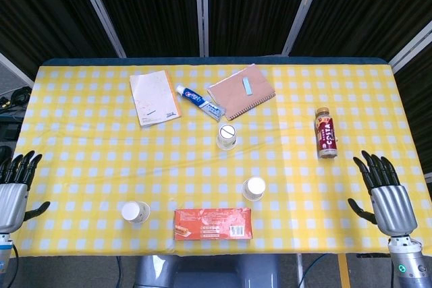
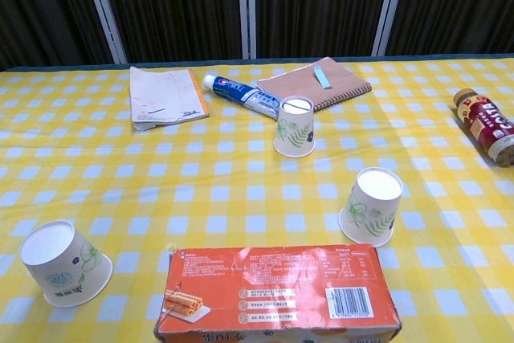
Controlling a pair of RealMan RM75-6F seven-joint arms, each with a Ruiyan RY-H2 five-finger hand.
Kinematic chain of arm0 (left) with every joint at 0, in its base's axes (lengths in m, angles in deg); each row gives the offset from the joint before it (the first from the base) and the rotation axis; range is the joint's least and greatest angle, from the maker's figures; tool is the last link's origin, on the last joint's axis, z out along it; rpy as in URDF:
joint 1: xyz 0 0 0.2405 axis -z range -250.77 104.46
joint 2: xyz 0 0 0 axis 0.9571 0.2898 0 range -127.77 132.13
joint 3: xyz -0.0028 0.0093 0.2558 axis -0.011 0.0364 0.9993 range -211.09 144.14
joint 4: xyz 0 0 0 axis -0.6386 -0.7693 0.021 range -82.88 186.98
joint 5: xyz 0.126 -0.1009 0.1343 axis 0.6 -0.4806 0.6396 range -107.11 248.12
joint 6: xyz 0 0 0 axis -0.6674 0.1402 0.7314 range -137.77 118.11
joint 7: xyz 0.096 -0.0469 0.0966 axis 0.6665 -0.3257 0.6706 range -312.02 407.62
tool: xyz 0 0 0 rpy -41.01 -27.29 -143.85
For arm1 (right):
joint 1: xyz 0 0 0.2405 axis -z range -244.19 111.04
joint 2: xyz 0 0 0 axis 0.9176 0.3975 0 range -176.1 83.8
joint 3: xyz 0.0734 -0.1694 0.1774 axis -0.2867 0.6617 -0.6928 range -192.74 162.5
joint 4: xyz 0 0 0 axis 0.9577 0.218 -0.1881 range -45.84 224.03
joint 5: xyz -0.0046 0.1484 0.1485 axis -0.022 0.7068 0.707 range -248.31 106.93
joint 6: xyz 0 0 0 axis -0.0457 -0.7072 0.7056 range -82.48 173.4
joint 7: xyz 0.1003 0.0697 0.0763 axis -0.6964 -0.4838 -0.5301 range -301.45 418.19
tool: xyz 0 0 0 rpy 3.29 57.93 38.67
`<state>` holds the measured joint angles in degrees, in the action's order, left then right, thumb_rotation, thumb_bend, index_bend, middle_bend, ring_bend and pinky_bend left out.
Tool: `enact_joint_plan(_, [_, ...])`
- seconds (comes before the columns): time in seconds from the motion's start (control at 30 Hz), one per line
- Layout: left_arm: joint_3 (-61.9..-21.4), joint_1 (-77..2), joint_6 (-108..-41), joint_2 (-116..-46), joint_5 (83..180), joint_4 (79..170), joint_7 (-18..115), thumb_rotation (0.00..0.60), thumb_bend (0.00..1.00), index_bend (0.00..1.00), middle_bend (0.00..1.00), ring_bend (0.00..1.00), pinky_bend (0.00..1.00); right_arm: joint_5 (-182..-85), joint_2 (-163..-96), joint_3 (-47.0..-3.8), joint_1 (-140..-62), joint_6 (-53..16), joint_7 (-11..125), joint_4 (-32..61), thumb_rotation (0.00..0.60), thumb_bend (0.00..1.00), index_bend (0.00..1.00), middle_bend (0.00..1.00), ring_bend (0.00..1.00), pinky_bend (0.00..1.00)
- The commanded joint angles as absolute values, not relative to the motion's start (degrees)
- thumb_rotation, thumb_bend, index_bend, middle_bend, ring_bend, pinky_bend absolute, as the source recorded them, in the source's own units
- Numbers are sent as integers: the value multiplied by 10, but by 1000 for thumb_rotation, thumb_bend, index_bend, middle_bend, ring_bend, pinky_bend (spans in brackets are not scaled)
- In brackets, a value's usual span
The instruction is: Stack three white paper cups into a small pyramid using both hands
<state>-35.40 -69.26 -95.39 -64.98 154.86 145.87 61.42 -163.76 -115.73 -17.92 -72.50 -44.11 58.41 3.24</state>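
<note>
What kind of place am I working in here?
Probably a staged lab or test bench, not a home: a table under a yellow checked cloth, black curtains behind it, and unrelated props laid out, such as toothpaste, a notebook and a drink bottle.

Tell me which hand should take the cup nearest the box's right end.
Right. That cup stands on the right hand's side of the table, with bare cloth between them. The left hand is farther, and another cup lies in between.

I see a yellow-white checked tabletop [image 1: 81,133], white cups [image 2: 375,206] with green leaf print, an orange box [image 2: 277,288], a brown notebook [image 1: 241,91].
</note>
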Motion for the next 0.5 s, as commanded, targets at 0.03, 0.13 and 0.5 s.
enact_joint_plan(0.03, [-353, -692, -952, -649, 1549, 1460, 615, 600, 0, 0, 0, 0, 0, -1636, -1158, -179, -726, -438, 586, 33, 600, 129, 11, 0, 0, 0])
enact_joint_plan(0.13, [-347, -690, -946, -646, 1556, 1460, 619, 600, 0, 0, 0, 0, 0, -1637, -1159, -178, -726, -438, 588, 33, 600, 129, 11, 0, 0, 0])
enact_joint_plan(0.5, [-299, -644, -864, -676, 1638, 1465, 671, 600, 121, 0, 0, 0, 0, -1633, -1153, -181, -722, -444, 577, 31, 600, 129, 11, 0, 0, 0])
